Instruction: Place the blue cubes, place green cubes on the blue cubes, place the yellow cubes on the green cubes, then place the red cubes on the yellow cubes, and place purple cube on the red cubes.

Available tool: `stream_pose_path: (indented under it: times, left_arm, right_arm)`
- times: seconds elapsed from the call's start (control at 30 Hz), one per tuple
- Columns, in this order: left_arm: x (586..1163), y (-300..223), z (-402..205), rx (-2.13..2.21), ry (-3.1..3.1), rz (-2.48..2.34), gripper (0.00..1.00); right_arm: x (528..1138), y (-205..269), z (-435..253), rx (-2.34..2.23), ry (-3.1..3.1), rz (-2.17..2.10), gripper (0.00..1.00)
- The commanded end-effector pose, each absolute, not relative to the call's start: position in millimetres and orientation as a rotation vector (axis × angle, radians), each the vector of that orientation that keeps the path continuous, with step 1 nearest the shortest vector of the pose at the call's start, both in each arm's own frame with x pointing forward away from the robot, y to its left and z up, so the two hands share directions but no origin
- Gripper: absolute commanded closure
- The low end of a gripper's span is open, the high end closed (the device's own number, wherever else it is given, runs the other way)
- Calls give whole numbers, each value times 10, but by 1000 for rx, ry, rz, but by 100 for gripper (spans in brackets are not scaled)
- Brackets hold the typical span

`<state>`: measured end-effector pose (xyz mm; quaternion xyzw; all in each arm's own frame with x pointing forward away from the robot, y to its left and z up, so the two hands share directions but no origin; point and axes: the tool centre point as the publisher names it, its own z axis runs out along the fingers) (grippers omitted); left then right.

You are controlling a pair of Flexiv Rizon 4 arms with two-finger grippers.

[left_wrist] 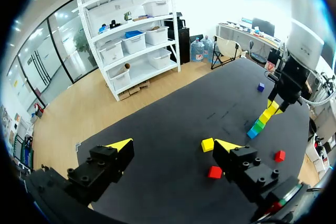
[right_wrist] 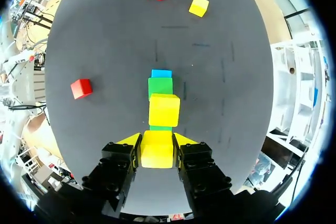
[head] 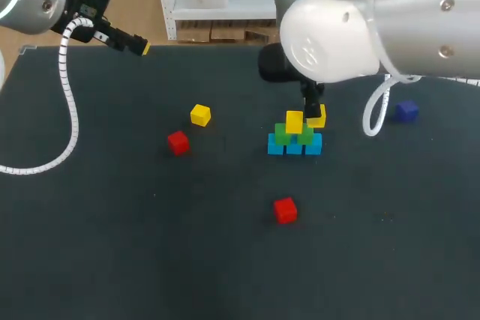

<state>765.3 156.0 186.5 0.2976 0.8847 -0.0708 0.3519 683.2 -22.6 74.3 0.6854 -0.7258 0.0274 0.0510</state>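
Three blue cubes (head: 294, 145) lie in a row with two green cubes (head: 283, 135) on top. One yellow cube (head: 294, 121) rests on the greens. My right gripper (head: 315, 115) is shut on a second yellow cube (right_wrist: 157, 149), held just beside the first one (right_wrist: 164, 109) over the right end of the stack. A loose yellow cube (head: 200, 115), two red cubes (head: 178, 142) (head: 285, 210) and the purple cube (head: 406, 111) lie on the table. My left gripper (left_wrist: 173, 145) stands open and empty at the far left corner.
The dark table (head: 112, 245) has wide free room in front and at the left. The white cable (head: 71, 110) of my left arm hangs over the left part. The purple cube sits alone at the right, behind my right arm's cable loop (head: 375, 114).
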Motion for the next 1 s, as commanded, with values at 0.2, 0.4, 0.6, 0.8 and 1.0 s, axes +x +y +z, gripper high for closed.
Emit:
stream_pose_path:
  times: [0.2, 0.4, 0.6, 0.8, 1.0]
  left_arm:
    - [7654, 1573, 1861, 773, 2285, -189, 0]
    - [7654, 1573, 1861, 773, 2285, -189, 0]
    - [7654, 1573, 1861, 773, 2285, -189, 0]
    - [7654, 1573, 1861, 773, 2285, -189, 0]
    - [7654, 1573, 1861, 773, 2285, -189, 0]
  right_arm:
    - [6893, -208, 705, 2088, -2204, 64, 100]
    - [6908, -189, 671, 2094, -2197, 54, 100]
    - [6913, -187, 642, 2093, -2195, 49, 100]
    - [6920, -193, 621, 2092, -2197, 44, 100]
    - [6933, -189, 595, 2094, -2199, 34, 100]
